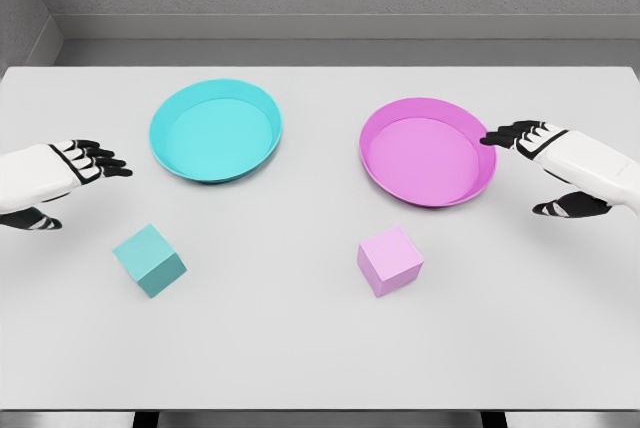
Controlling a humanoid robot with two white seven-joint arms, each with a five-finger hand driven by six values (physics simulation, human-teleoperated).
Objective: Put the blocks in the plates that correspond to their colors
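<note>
Worktop: a flat pale grey worktop (320,348) carried all four task things, with a grey wall behind it.
Cyan plate: a round, shallow cyan plate (165,138) lay at the back left, nothing inside it.
Pink plate: a round, shallow pink plate (385,183) lay at the back right, likewise holding nothing.
Cyan block: a small cyan cube (149,260) sat on the worktop at the front left, nearer than the cyan plate and well apart from it.
Pink block: a small pink cube (389,261) sat just in front of the pink plate, not touching it.
Left hand: the white-and-black left hand (70,180) hovered at the left edge, fingers loosely extended, holding nothing.
Right hand: the right hand (545,163) hovered at the pink plate's right rim, fingers relaxed and empty, fingertips (495,138) over the rim.
</note>
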